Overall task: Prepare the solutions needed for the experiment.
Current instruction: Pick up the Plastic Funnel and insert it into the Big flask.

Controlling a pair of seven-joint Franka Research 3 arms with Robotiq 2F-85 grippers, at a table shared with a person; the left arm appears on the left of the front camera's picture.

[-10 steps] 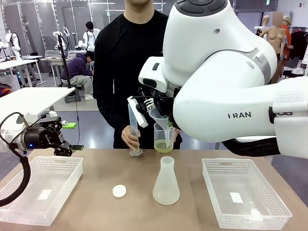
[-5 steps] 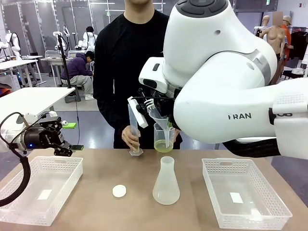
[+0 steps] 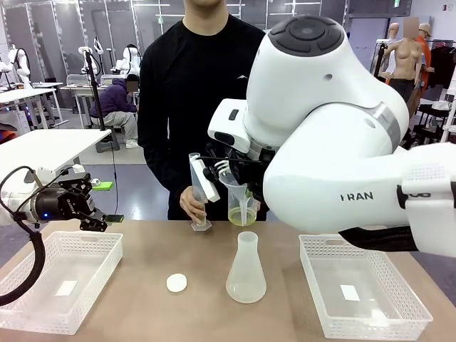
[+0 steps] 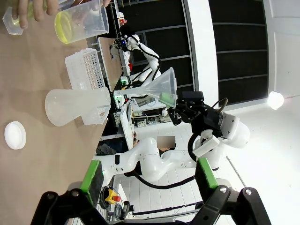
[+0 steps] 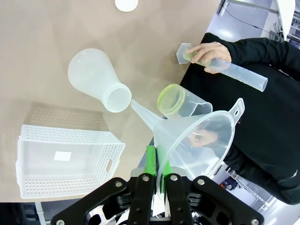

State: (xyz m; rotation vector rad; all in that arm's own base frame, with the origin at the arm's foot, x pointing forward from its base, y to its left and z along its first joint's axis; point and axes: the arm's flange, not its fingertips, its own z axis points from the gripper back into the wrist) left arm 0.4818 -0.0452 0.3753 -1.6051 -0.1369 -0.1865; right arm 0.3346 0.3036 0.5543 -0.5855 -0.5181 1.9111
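Pale yellow-green solution lies shallow in a clear beaker [image 3: 243, 208] [image 5: 180, 101] [image 4: 78, 21] at the table's far edge. Beside it, the person's hand [image 3: 192, 205] [image 5: 209, 53] holds a graduated cylinder [image 3: 197, 191] [image 5: 234, 71]. My right gripper [image 5: 158, 165] [image 3: 225, 169] is shut on the rim of a clear funnel [image 5: 196, 140] [image 3: 234, 184] [image 4: 161, 89], held above the table in front of the beaker. A translucent conical flask [image 3: 246, 271] [image 5: 95, 76] [image 4: 74, 107] stands mid-table and looks empty. My left gripper [image 3: 107, 203] [image 4: 149, 174] hovers open over the left tray.
White mesh trays sit at the left [image 3: 28, 303] and right [image 3: 370, 317] [image 5: 65, 161] of the table. A small white cap [image 3: 177, 283] [image 4: 15, 135] [image 5: 126, 3] lies left of the flask. The person stands close behind the far edge.
My right arm has sunk a little, bringing the funnel lower in front of the beaker. The left arm, flask and cylinder have not moved.
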